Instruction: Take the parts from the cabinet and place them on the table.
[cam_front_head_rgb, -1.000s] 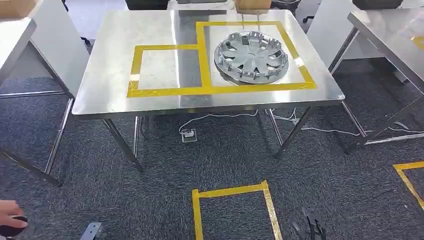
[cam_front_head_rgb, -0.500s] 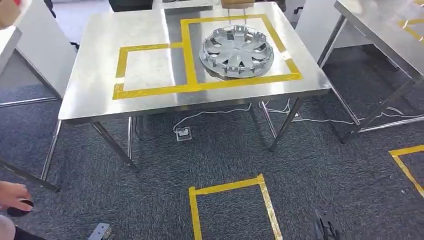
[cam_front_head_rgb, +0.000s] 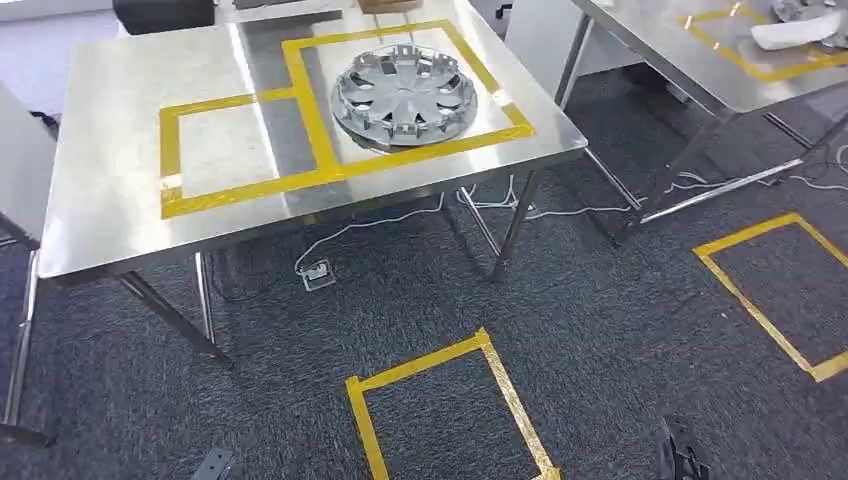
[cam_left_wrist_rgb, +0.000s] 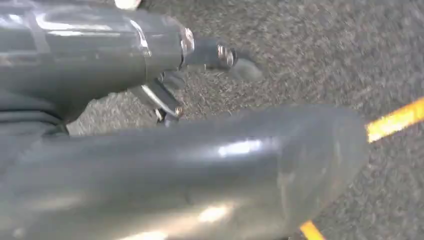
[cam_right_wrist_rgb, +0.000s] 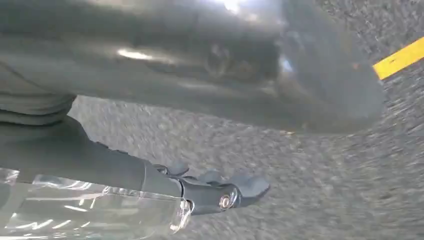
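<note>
A silver hubcap (cam_front_head_rgb: 404, 92) lies flat inside the larger yellow-taped square on the steel table (cam_front_head_rgb: 110, 160). The smaller taped square (cam_front_head_rgb: 215, 150) beside it holds nothing. My left hand (cam_left_wrist_rgb: 200, 100) hangs over grey carpet with its thick thumb (cam_left_wrist_rgb: 210, 165) apart from the dark fingers (cam_left_wrist_rgb: 220, 52), and nothing is in it. Over the carpet too, my right hand (cam_right_wrist_rgb: 210, 125) has its thumb (cam_right_wrist_rgb: 280, 70) spread away from the fingers (cam_right_wrist_rgb: 225, 195) and holds nothing. The cabinet is partly in frame.
A second steel table (cam_front_head_rgb: 690, 60) stands to the right, with yellow tape and pale parts (cam_front_head_rgb: 800, 30) on it. Yellow tape squares (cam_front_head_rgb: 450, 410) (cam_front_head_rgb: 775, 290) mark the carpet. A floor socket (cam_front_head_rgb: 318, 275) and white cables lie under the table.
The camera has swung to the right, so the whole scene has shifted left and more of the second table has come into frame. The person's hand at the lower left has left the picture.
</note>
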